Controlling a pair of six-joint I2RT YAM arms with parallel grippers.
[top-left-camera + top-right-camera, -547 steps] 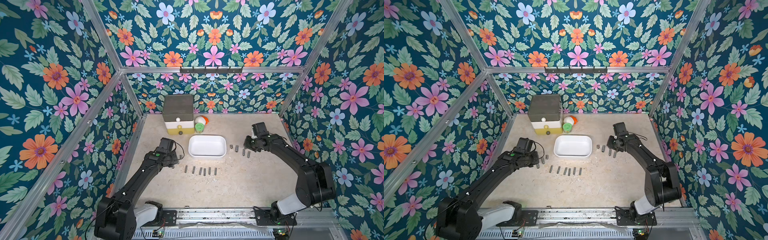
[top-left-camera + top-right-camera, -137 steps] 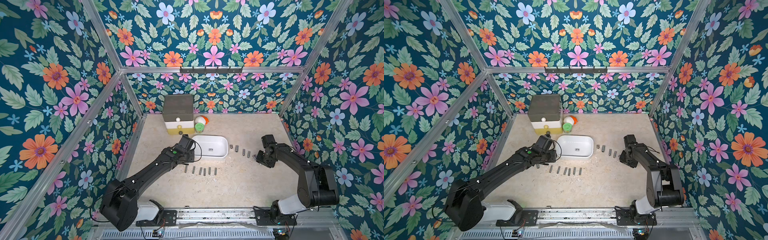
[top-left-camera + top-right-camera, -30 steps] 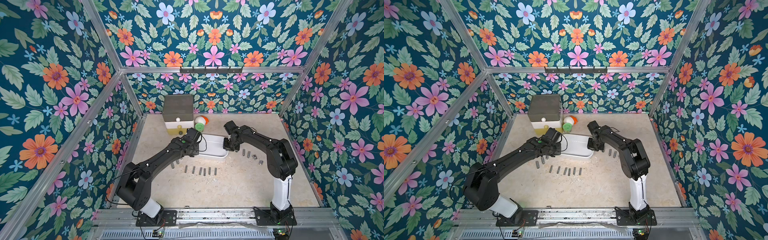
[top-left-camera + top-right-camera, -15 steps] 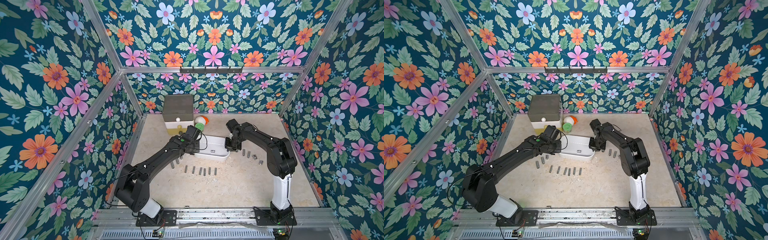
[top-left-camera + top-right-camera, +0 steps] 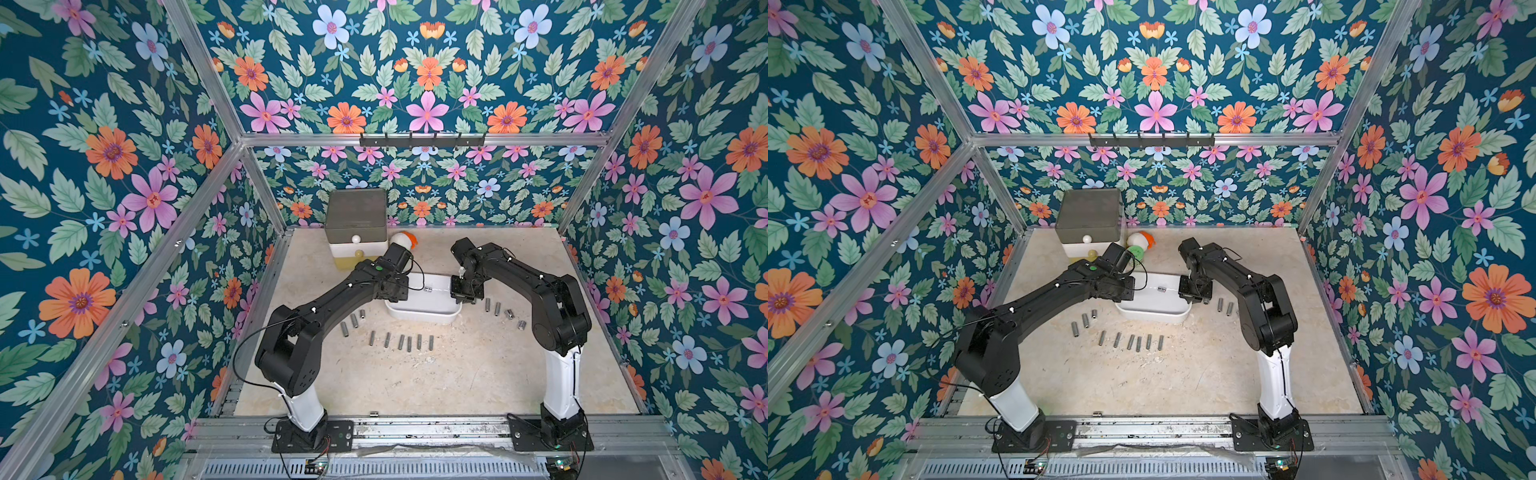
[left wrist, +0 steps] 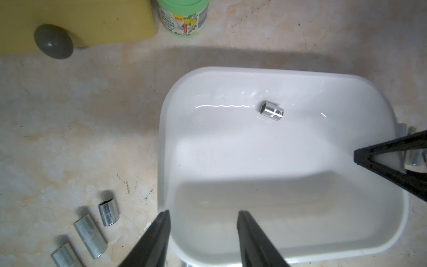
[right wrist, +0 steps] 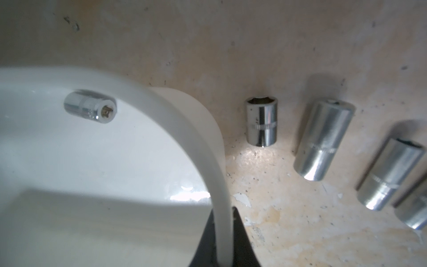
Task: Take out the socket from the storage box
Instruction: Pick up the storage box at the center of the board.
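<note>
Left jaws parted, right jaws clamped tight.

Drawer tower (image 5: 354, 216) — green-capped jar (image 6: 183, 16) beside it.

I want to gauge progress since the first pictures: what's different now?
Both arms swung in to the storage box. The right hand has clamped its rim; the left hand stands open over the opposite end. The socket lies inside, not yet taken. Drawer tower and front row of sockets are unchanged.
</note>
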